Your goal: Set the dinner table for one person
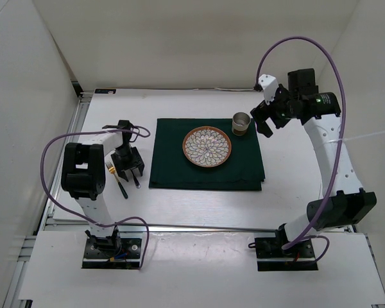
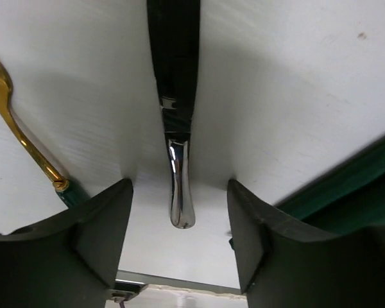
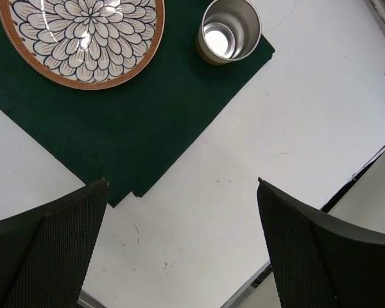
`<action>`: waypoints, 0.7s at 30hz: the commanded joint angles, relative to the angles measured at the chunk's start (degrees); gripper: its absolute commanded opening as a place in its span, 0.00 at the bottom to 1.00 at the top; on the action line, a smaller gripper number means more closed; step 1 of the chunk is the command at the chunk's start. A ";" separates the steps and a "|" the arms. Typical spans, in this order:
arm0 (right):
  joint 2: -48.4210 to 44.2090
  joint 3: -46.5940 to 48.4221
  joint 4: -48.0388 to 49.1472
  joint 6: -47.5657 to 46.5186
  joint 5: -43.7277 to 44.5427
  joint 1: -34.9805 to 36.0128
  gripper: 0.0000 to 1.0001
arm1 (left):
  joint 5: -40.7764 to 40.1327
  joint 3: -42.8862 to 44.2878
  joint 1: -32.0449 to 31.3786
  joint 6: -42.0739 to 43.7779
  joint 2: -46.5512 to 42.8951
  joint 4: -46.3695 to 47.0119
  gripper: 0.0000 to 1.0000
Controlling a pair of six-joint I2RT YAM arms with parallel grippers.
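Note:
The white dinner table (image 1: pixel 199 206) carries a dark green cloth (image 1: pixel 173 168) with a flower-patterned plate (image 1: pixel 207 146) on it and a metal cup (image 1: pixel 241 123) at its far right corner. To the left of the cloth lie a gold fork (image 1: pixel 117 178) with a dark handle and a knife (image 2: pixel 173 64) with a dark-looking blade and a shiny silver handle. My left gripper (image 2: pixel 179 184) is low over the knife, open, one finger on each side of the silver end and neither touching it. My right gripper (image 1: pixel 264 122) hangs open and empty beside the cup.
In the right wrist view the plate (image 3: pixel 83 35), the cup (image 3: pixel 230 32) and the cloth's corner (image 3: pixel 135 135) lie ahead of my right gripper (image 3: pixel 181 184). The fork (image 2: pixel 19 135) lies just left of my left fingers. White walls enclose the table on three sides.

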 commanded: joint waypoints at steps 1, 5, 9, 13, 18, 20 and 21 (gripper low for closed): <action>-0.83 3.00 -1.26 -0.11 -0.09 -0.09 1.00 | -2.30 1.92 -0.24 -0.48 2.69 1.84 0.70; -1.89 4.23 -2.58 -0.64 0.62 -0.09 1.00 | -2.30 2.98 -0.24 -0.48 4.20 2.37 0.57; -1.89 7.22 -4.94 -0.02 0.62 -0.09 1.00 | -3.88 4.30 0.29 0.14 6.56 2.37 0.57; -1.89 9.32 -6.26 1.12 0.62 -0.09 1.00 | -4.76 5.00 0.82 0.66 7.10 2.37 0.55; -1.89 10.56 -6.80 2.52 0.62 -0.09 1.00 | -5.29 3.42 2.84 1.19 6.57 2.98 0.53; -1.89 11.18 -7.32 3.06 0.62 -0.09 1.00 | -5.29 2.81 2.84 1.19 6.57 2.99 0.35; -1.89 11.79 -7.32 3.06 0.62 -0.09 1.00 | -4.68 2.28 2.84 1.19 6.57 3.51 0.28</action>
